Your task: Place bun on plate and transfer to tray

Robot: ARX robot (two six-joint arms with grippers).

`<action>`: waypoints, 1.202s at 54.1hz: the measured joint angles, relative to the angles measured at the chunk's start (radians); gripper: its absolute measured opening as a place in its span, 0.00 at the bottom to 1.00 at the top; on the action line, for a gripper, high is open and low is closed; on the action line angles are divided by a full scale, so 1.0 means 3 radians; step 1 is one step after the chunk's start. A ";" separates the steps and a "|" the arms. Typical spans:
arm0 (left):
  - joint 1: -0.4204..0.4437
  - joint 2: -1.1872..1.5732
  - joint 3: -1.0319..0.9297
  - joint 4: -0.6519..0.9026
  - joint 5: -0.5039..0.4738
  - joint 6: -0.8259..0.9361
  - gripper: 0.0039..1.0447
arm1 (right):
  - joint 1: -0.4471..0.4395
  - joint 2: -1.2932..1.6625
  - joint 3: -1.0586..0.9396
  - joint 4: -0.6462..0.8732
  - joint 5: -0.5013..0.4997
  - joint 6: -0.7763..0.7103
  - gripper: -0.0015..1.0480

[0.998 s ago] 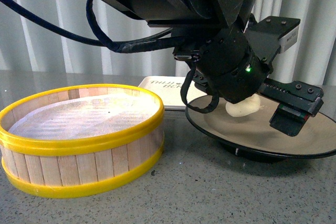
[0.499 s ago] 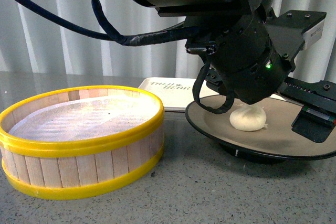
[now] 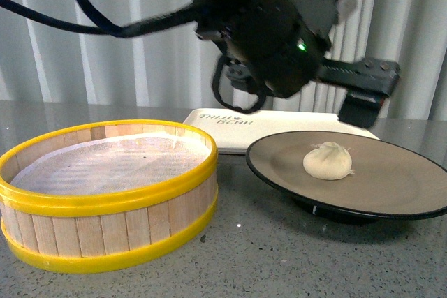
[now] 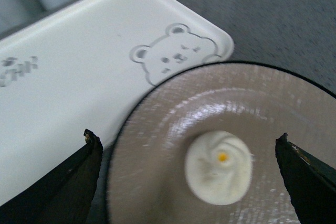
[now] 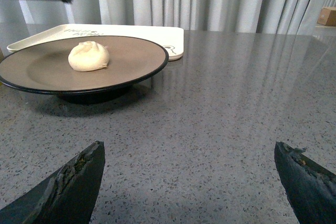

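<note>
The bun [image 3: 328,160] sits loose on the plate [image 3: 405,186], right under the left gripper [image 4: 187,142], which hangs above it with jaws spread wide. The right gripper [image 5: 189,148] also gapes, low over the table [image 5: 236,103] beside the plate.

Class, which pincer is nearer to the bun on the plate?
Left. The left pincer hangs open above the bun; the right pincer sits open low over the table, well away from the plate.
</note>
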 joint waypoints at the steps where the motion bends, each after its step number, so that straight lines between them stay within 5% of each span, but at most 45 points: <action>1: 0.0042 -0.0041 -0.0019 0.0009 -0.0022 -0.0037 0.94 | 0.0000 0.0000 0.0000 0.0000 0.0000 0.0000 0.92; 11: 0.0589 -0.0385 -0.0332 0.0056 -0.0464 -0.0512 0.94 | 0.0000 0.0000 0.0000 0.0000 0.0001 -0.0001 0.92; 22: 0.0631 -0.0404 -0.0398 0.0111 -0.0542 -0.0582 0.93 | 0.0000 0.0000 0.0000 0.0000 0.0000 0.0000 0.92; 28: 0.0619 -0.0684 -0.1133 0.1339 -0.1228 -0.0591 0.76 | 0.0000 0.0000 0.0000 0.0000 0.0000 -0.0001 0.92; 37: 0.0855 -0.1347 -0.2372 0.2454 -0.1179 -0.0601 0.51 | 0.0000 0.0000 0.0000 0.0000 0.0004 -0.0001 0.92; 54: 0.1195 -0.2069 -0.3844 0.3015 -0.0848 -0.0623 0.03 | 0.0000 0.0000 0.0000 0.0000 0.0001 0.0000 0.92; 65: 0.1366 -0.2478 -0.4382 0.3164 -0.0724 -0.0617 0.04 | 0.0000 0.0000 0.0000 0.0000 0.0000 -0.0001 0.92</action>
